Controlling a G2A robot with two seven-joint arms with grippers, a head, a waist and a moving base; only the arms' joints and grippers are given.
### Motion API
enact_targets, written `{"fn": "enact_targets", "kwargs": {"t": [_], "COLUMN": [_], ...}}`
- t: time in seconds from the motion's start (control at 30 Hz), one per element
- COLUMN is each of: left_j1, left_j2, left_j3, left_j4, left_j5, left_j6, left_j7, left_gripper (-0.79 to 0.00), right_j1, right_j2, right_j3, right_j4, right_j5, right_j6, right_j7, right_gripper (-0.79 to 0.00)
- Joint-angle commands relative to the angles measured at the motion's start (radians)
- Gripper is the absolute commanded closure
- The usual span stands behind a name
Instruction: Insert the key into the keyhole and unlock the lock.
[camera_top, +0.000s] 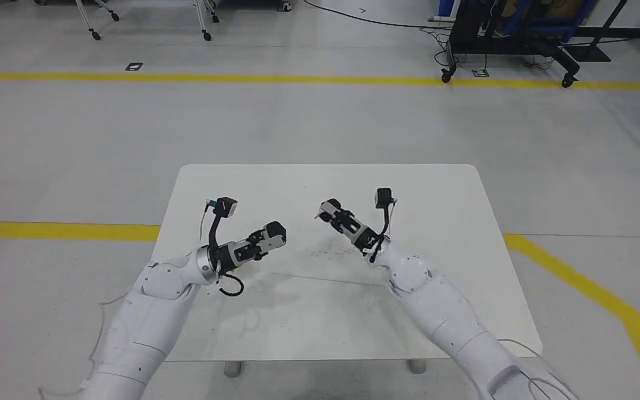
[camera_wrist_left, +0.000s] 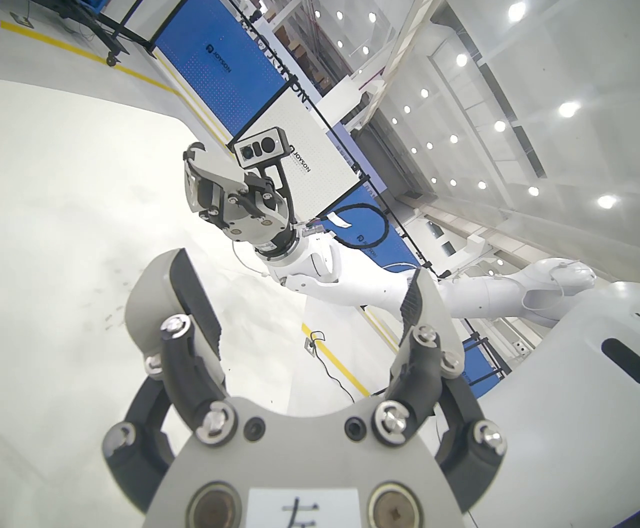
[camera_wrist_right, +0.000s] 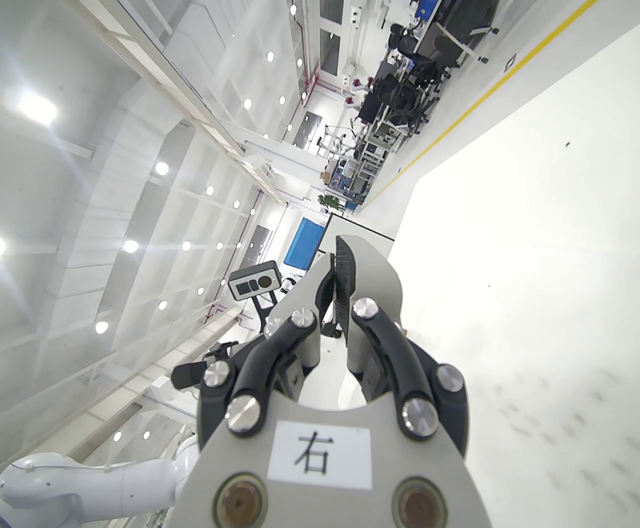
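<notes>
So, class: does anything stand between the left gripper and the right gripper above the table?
Nothing visible does. The left gripper, open, and the right gripper, shut, face each other above the table, with a bare gap between them.

White arms (camera_top: 150, 300), grey fingers (camera_wrist_left: 145, 295), ribbed black pads (camera_wrist_left: 197, 300), silver screws (camera_wrist_left: 395, 417), black cables (camera_top: 232, 290)

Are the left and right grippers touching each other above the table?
Apart. The top view shows a strip of table between the left gripper and the right gripper; the left wrist view shows the same gap.
</notes>
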Motion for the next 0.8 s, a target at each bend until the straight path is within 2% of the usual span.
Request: {"fn": "enact_targets", "kwargs": {"t": [0.0, 0.13, 0.23, 0.3, 0.33, 0.37, 0.43, 0.57, 0.77], "left_j1": [-0.004, -0.004, 0.0, 0.002, 0.002, 0.003, 0.004, 0.005, -0.001], "left_j2": [-0.001, -0.001, 0.0, 0.0, 0.0, 0.0, 0.0, -0.001, -0.002], "left_j3": [0.006, 0.012, 0.012, 0.014, 0.016, 0.018, 0.02, 0.025, 0.031], "left_j4": [0.002, 0.004, 0.004, 0.002, 0.001, -0.001, -0.002, -0.004, 0.0], "left_j5": [0.018, 0.041, 0.059, 0.072, 0.081, 0.085, 0.098, 0.107, 0.105], "left_j6": [0.008, 0.016, 0.03, 0.041, 0.046, 0.052, 0.066, 0.085, 0.116], "left_j7": [0.02, 0.054, 0.081, 0.096, 0.104, 0.112, 0.129, 0.154, 0.171], "left_gripper": [-0.723, -0.708, -0.646, -0.536, -0.511, -0.443, -0.379, -0.336, -0.292], "right_j1": [-0.012, -0.042, -0.064, -0.079, -0.086, -0.092, -0.105, -0.127, -0.136], "right_j2": [-0.004, -0.009, -0.011, -0.012, -0.012, -0.012, -0.013, -0.014, -0.019], "right_j3": [-0.015, -0.03, -0.031, -0.03, -0.028, -0.023, -0.015, -0.004, -0.003], "right_j4": [-0.04, -0.103, -0.138, -0.161, -0.172, -0.181, -0.196, -0.225, -0.24], "right_j5": [-0.032, -0.074, -0.109, -0.133, -0.14, -0.148, -0.171, -0.199, -0.2], "right_j6": [0.02, 0.025, 0.026, 0.029, 0.03, 0.032, 0.047, 0.072, 0.089], "right_j7": [-0.011, -0.033, -0.06, -0.087, -0.096, -0.11, -0.146, -0.186, -0.175], "right_gripper": [0.0, 0.0, 0.0, 0.0, 0.0, 0.0, 0.0, 0.0, 0.0]}}
